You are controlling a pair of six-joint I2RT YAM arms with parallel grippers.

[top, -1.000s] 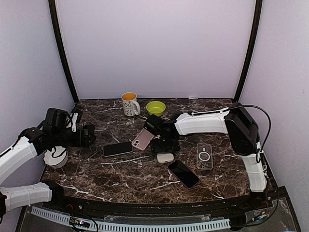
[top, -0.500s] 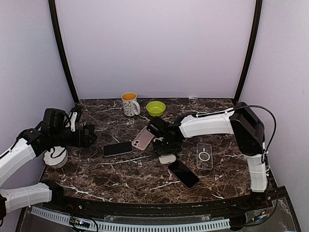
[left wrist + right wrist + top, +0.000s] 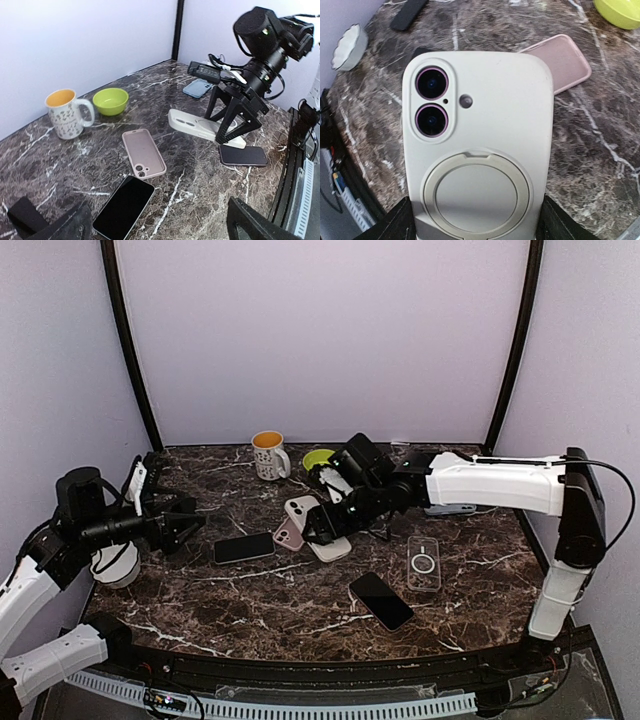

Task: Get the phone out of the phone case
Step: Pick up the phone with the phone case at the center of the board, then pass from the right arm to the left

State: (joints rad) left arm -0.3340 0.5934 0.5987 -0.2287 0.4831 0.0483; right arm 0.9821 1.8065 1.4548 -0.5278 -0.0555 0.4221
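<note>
Cased phone (image 3: 480, 125) hangs pinched between right fingers (image 3: 395, 222); extraction is starting, and the spread left fingers (image 3: 252, 225) should next grip its free end.

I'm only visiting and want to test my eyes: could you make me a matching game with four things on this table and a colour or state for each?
Things:
1. cased phone
2. bowl
3. mug
4. small dish

Colour or state:
a. orange inside
b. white, at the table's left edge
c. gripped by the right end effector
d. lime green

Pairs: 1-c, 2-d, 3-a, 4-b.
</note>
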